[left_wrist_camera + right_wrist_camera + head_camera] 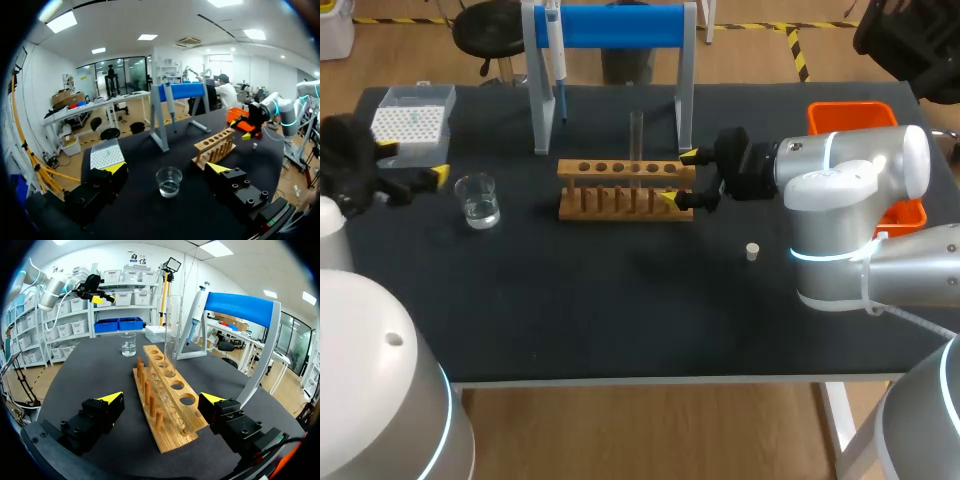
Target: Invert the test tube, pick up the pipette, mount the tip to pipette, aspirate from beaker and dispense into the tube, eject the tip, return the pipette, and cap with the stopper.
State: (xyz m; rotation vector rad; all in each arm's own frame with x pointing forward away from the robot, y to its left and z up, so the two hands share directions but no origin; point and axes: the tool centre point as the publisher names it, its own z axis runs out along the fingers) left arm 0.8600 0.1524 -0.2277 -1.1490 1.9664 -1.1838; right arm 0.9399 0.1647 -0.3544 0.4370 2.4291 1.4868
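Centre of frame: the clear glass test tube (636,140) stands upright in the wooden peg rack (620,190), just left of your right gripper (679,177). Its fingers are spread wide astride the rack's right end. Your left gripper (413,162), also wide, sits far left.

We look down on the table (620,330) from above and behind in the head view, taking in most of its top. Our left wrist view sits low at one end, facing across the beaker (169,181) close ahead. Our right wrist view sits low, close against the rack (170,410), looking along it. Both wrist views share beaker, rack and blue stand (180,92), seen from opposite ends.
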